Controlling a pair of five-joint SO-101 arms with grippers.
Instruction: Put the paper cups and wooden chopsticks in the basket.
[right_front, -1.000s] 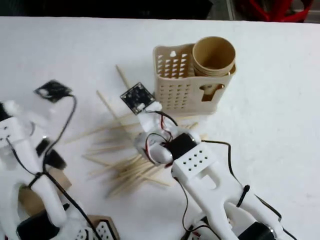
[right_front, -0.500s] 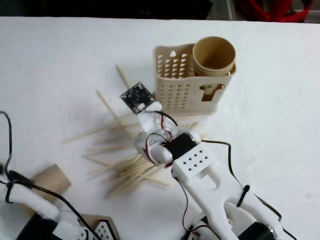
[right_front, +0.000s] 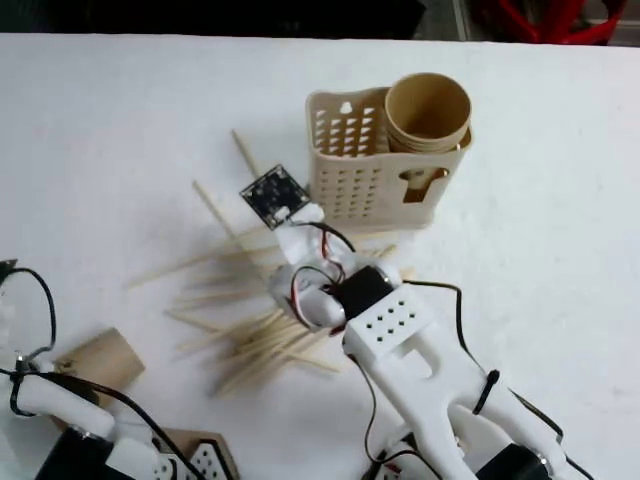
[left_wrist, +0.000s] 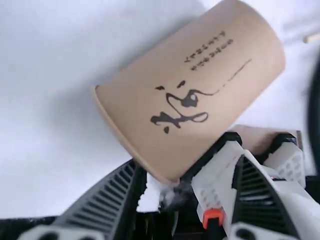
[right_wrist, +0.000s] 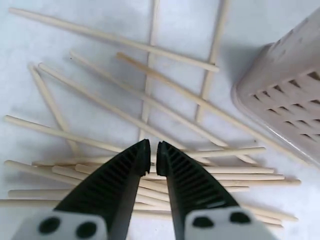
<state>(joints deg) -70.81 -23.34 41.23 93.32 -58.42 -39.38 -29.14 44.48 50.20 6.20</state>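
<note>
A tan paper cup (left_wrist: 200, 100) lies on its side near the table's front left corner (right_front: 100, 360). My left gripper (left_wrist: 182, 157) is open, its jaws on either side of the cup's rim end. A pile of wooden chopsticks (right_front: 255, 325) is spread over the middle of the table (right_wrist: 150, 105). My right gripper (right_wrist: 153, 150) hangs just over it, shut with nothing between the jaws. The perforated beige basket (right_front: 372, 170) stands behind the pile with another paper cup (right_front: 428, 110) upright inside it. One corner of the basket (right_wrist: 285, 95) lies close to the right gripper.
The right arm (right_front: 400, 340) stretches from the front edge over the chopstick pile, cables looping beside it. A second tan piece (right_front: 205, 445) lies by the left arm's base. White tabletop (right_front: 120, 130) extends to the left and right of the basket.
The left arm has swung down and back toward the front left corner, uncovering the lying cup. The right arm, chopsticks and basket have stayed put.
</note>
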